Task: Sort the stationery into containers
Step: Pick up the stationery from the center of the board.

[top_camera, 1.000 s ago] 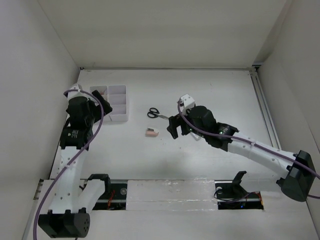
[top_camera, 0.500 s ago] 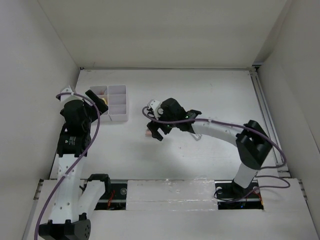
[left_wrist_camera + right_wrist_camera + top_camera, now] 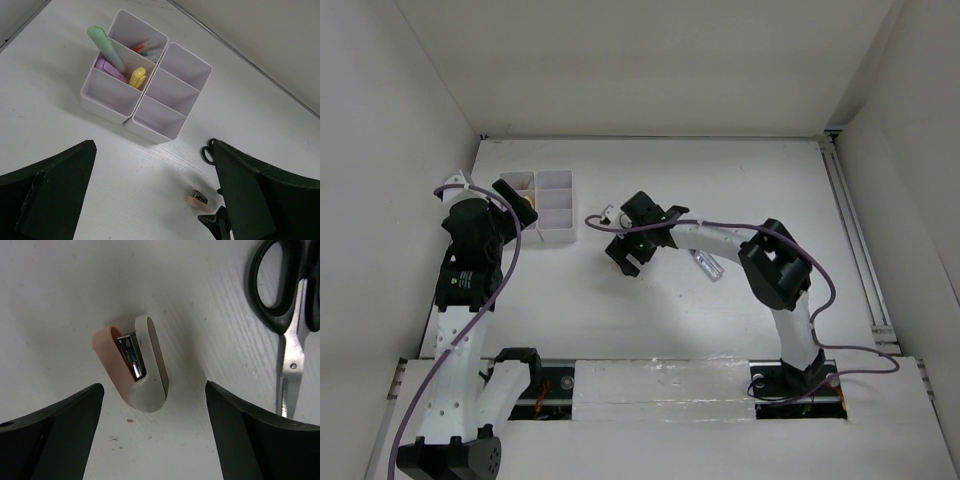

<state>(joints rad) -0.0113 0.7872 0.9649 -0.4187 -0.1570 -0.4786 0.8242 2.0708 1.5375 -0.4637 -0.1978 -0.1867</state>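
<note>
Jaws of the right gripper (image 3: 152, 392), spread wide, have swung leftward and now straddle the pink-white block (image 3: 142, 365) mid-desk, scissors (image 3: 289, 352) beside it; left gripper (image 3: 155, 170) hangs open near the far-left-corner tray (image 3: 107, 107).

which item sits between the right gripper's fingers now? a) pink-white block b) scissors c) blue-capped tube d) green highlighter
A: in the right wrist view the pink-white block lies untouched between the spread fingers of the right gripper, with the scissors outside them, off to one side.
</note>
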